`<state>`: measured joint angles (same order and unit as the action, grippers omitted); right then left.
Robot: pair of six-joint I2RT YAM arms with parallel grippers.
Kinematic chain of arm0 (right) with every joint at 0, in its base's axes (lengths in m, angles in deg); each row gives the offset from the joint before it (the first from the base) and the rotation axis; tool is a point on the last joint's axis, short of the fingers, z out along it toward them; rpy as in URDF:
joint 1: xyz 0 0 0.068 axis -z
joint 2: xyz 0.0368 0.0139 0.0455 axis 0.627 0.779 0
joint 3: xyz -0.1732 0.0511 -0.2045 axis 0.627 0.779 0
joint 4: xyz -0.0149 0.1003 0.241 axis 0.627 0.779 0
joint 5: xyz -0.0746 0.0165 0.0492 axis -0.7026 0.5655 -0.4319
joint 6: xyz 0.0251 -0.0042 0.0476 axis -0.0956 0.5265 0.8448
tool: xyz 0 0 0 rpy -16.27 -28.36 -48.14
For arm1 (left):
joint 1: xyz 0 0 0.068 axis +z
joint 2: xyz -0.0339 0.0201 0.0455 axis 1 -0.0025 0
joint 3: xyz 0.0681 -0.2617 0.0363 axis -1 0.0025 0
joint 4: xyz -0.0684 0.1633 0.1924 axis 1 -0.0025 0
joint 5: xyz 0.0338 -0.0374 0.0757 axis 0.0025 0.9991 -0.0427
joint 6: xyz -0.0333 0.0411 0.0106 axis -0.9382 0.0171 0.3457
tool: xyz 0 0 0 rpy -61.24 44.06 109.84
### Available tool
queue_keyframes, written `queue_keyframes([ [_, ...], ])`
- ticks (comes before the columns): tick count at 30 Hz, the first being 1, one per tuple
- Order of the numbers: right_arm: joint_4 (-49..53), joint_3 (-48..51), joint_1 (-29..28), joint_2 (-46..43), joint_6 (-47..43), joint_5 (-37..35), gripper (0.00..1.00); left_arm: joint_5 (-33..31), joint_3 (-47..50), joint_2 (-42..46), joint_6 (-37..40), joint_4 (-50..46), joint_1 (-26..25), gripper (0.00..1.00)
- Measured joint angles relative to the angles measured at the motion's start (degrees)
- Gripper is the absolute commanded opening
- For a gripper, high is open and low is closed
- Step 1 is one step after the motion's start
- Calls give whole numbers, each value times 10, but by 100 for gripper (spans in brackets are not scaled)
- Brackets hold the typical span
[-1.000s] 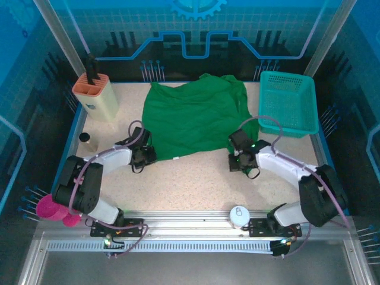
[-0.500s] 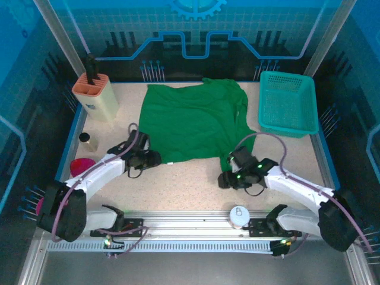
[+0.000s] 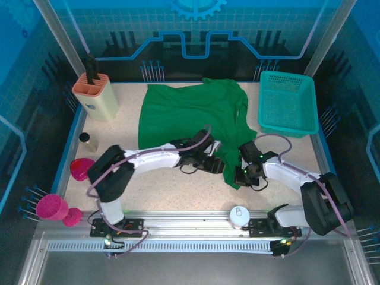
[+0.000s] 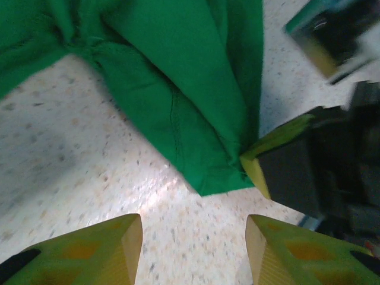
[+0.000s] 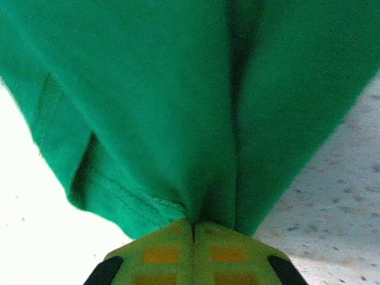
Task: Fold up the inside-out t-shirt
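Right end effector (image 5: 193, 228) clamped on t-shirt (image 3: 187, 119) corner, lower centre, likely to lift a fold; left end effector (image 4: 193, 246) apart alongside.

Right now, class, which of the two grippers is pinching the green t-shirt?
The right gripper: its jaws are closed on the t-shirt. The left gripper is open over bare table.

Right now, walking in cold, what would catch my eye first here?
A big green t-shirt lies spread across the middle of the speckled table. At its near right corner the right gripper pinches the cloth, while the left gripper hangs open just beside it. A teal basket sits far right.
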<state>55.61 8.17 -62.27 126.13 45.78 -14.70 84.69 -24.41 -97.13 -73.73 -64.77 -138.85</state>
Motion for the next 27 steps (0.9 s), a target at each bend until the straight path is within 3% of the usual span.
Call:
queue_keyframes([
  [3,6,0,8,-23,21,-28,0,-1,-29,-60,0,12,-6,46],
  [4,9,0,13,-32,27,-34,0,-1,-36,-75,0,16,-7,38],
  [6,17,0,26,-50,38,-40,0,-6,-49,-104,3,26,-11,7],
  [7,19,0,33,-56,42,-39,0,-8,-54,-114,4,28,-14,0],
  [12,41,-11,86,-70,56,-37,0,-31,-40,-126,20,70,-19,0],
  [18,52,-19,172,-61,56,-31,0,-48,69,-70,35,166,-22,0],
  [23,52,-19,179,-26,29,10,10,-43,195,-2,36,261,-29,23],
  [25,55,-19,179,-18,19,12,13,-37,214,16,43,273,-34,33],
  [27,62,-20,179,-15,10,11,12,-33,216,23,52,272,-38,37],
])
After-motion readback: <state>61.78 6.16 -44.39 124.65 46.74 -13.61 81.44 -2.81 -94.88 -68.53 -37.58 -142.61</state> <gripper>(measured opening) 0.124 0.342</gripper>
